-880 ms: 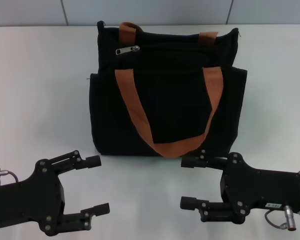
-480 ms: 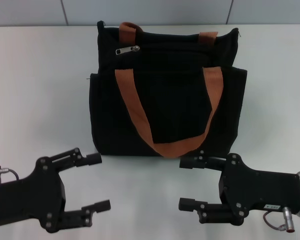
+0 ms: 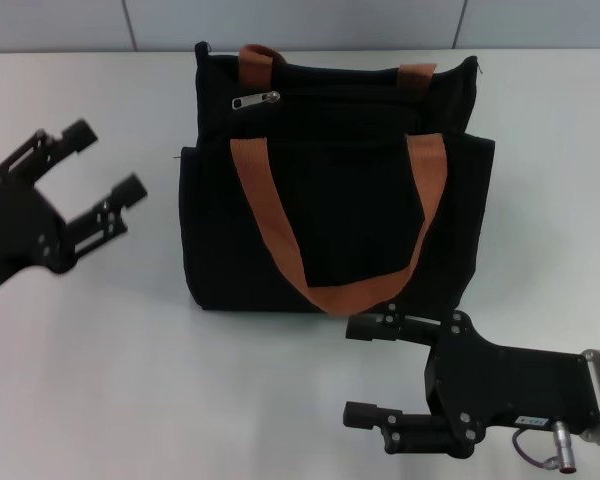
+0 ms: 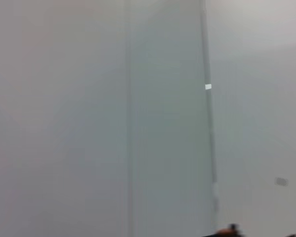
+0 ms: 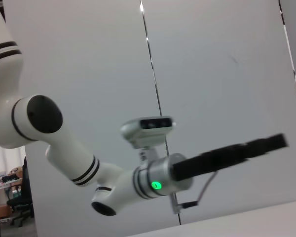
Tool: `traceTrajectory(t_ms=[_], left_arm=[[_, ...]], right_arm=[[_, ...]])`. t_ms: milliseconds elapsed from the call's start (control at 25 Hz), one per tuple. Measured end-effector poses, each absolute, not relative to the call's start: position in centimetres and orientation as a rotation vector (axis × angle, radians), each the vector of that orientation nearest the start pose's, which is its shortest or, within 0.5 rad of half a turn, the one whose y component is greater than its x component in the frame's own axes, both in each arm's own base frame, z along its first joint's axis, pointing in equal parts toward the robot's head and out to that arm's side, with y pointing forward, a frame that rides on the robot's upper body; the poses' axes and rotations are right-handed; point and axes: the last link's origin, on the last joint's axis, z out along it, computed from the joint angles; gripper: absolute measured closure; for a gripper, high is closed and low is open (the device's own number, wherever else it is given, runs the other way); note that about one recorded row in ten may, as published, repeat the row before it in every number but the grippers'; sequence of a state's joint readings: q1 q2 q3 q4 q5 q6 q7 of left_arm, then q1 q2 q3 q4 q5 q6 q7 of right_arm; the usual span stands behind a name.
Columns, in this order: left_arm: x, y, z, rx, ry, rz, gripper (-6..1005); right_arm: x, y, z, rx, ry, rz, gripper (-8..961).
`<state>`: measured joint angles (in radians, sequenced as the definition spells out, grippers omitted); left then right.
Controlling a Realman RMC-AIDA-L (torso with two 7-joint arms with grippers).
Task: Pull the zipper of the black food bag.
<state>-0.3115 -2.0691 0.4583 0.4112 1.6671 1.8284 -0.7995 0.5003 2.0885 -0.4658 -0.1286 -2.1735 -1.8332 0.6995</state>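
The black food bag [image 3: 350,210] stands on the white table, with two orange-brown strap handles and a front pocket panel. The silver zipper pull [image 3: 255,100] lies on the zip line near the bag's top left corner. My left gripper [image 3: 105,165] is open and empty, raised to the left of the bag at about its mid height, apart from it. My right gripper [image 3: 355,370] is open and empty, low in front of the bag's lower right corner. The right wrist view shows my left arm [image 5: 138,177] against a wall, not the bag.
The white table [image 3: 540,150] stretches on both sides of the bag. A grey panelled wall [image 3: 300,20] runs behind it. The left wrist view shows only the wall [image 4: 138,118].
My left gripper has swung up and away from the front left of the table to beside the bag's left side. My right gripper has shifted slightly left and toward me. The bag has not moved.
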Motion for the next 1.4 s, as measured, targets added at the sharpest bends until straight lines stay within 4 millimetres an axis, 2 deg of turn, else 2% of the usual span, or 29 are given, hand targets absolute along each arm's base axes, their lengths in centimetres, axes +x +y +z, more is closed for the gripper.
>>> traceTrajectory(t_ms=[40,80,120,240,360,520,920,1120,1400], left_arm=[[-30.1,26.8,3.0,-2.209,-0.315,-1.128,203],[-30.1,26.8,3.0,-2.209,-0.315,-1.128,203],[-30.1,28.5,2.8,-2.203,-0.388,-1.092,203],[-29.3,30.8,2.1,-2.234,-0.419,-1.041,204],[-28.7,31.6,1.5,-2.279,-0.41,-1.015,214],[-26.8,33.3,-0.3,-2.408,-0.365,-0.94,227],[-25.3,34.5,-0.8,-2.396,-0.342,-0.98,259],[-25.7,34.9,-0.4,-2.314,-0.401,-1.012,276],[-25.6,34.7,-0.5,-2.322,-0.4,-1.018,298]], right_arm=[[25.2,22.5,-6.5,-2.808,0.242,1.264,203],[25.2,22.5,-6.5,-2.808,0.242,1.264,203],[25.2,22.5,-6.6,-2.804,0.24,1.263,203],[25.2,22.5,-6.7,-2.802,0.246,1.257,203],[25.2,22.6,-6.8,-2.802,0.246,1.255,203],[25.3,22.6,-6.8,-2.802,0.249,1.245,204],[25.3,22.7,-6.8,-2.798,0.249,1.243,205],[25.3,22.7,-6.9,-2.796,0.244,1.232,205],[25.2,23.1,-7.0,-2.786,0.237,1.223,205]])
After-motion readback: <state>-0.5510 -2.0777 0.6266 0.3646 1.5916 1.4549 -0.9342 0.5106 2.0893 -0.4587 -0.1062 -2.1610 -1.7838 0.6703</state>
